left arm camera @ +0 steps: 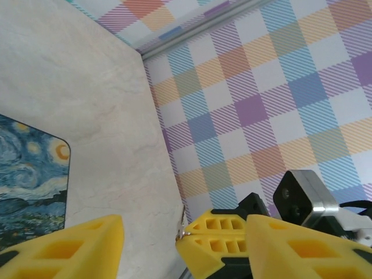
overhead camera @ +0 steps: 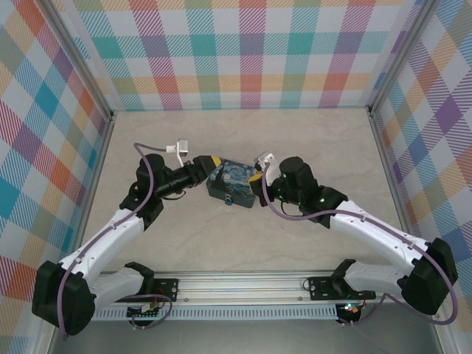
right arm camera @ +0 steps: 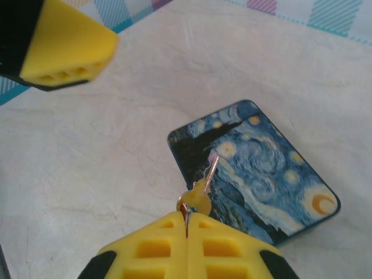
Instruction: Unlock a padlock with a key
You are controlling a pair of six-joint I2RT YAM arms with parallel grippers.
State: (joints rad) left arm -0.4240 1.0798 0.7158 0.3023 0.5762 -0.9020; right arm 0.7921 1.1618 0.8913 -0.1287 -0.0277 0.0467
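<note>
1. At the fingertips of the right gripper the key is held. The two yellow fingers are pressed together on its ring and gold-coloured head.
2. The key's thin blade is seen jutting out beyond those fingertips. Its end is seen against the lid of the painted box; blade and box do not touch.
3. The box is laid flat on the table, ahead of and well below the right gripper.
4. From above, the box is flanked by both arms: the left gripper is set at its left end and the right gripper at its right end, each just beside it.
5. A small blue item, taken to be the padlock, is seen against the box's near side. It is placed between the two grippers and nearer the right one. Its shackle is too small to be made out.
6. The left gripper is spread open, its fingers set well apart. In the left wrist view, the right gripper's closed fingertips and a sliver of metal are seen in the gap between them.
7. The key is thus found at the right gripper's tips, well above the padlock; the two are not in contact.
</note>
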